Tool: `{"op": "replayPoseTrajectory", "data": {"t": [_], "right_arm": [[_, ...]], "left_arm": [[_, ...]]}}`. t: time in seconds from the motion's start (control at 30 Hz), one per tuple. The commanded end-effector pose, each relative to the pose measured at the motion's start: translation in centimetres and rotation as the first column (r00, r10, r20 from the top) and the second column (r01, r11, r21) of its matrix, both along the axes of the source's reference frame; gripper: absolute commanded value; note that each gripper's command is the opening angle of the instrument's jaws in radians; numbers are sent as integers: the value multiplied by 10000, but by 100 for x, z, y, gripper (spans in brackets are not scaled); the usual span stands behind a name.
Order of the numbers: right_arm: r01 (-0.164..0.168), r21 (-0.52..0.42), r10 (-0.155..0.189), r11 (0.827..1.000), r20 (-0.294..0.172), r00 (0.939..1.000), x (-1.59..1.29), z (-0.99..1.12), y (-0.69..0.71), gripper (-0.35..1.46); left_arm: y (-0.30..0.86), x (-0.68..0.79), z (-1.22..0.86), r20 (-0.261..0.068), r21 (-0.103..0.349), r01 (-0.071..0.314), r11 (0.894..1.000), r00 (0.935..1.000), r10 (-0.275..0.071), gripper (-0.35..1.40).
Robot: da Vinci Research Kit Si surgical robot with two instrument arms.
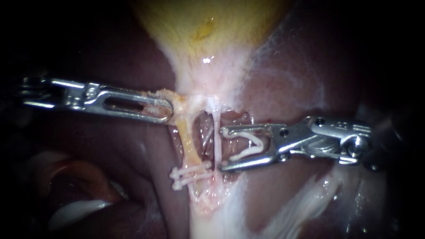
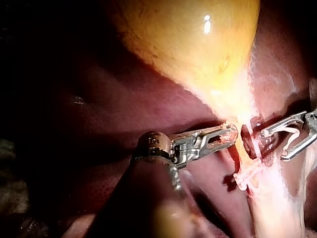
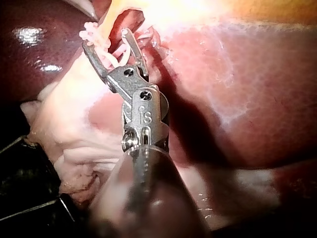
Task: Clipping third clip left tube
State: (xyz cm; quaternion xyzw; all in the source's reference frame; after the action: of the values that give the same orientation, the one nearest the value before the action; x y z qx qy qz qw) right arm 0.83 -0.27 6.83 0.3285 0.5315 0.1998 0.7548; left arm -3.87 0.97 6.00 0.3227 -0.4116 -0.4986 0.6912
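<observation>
The left instrument pinched tissue atop the left tube, which carried 2 clips low down. The right instrument held a spread white clip in wide jaws, just beside the right tube.

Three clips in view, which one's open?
The open clip held in the right instrument's jaws, legs spread in a V. The other two clips are closed across the left tube.
</observation>
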Motion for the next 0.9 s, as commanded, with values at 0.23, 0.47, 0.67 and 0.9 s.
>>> {"op": "replayPoseTrajectory", "data": {"t": [0.23,0.47,0.67,0.9], "right_arm": [[5,189,-6,9998,49,10000,13,21,-7,46],[71,297,-73,9995,41,10000,26,39,-12,46],[146,382,-147,9992,26,9999,39,53,-19,45],[253,557,-252,9981,-20,9997,53,63,-20,45]], "left_arm": [[-1,-1,-1,-7,0,9,10000,10000,-9,-35],[-1,-1,-1,-10,0,13,10000,10000,-13,-35],[-1,-1,-2,-12,0,16,10000,10000,-16,-35],[-1,-2,-2,-14,1,19,10000,10000,-19,-35]]}}
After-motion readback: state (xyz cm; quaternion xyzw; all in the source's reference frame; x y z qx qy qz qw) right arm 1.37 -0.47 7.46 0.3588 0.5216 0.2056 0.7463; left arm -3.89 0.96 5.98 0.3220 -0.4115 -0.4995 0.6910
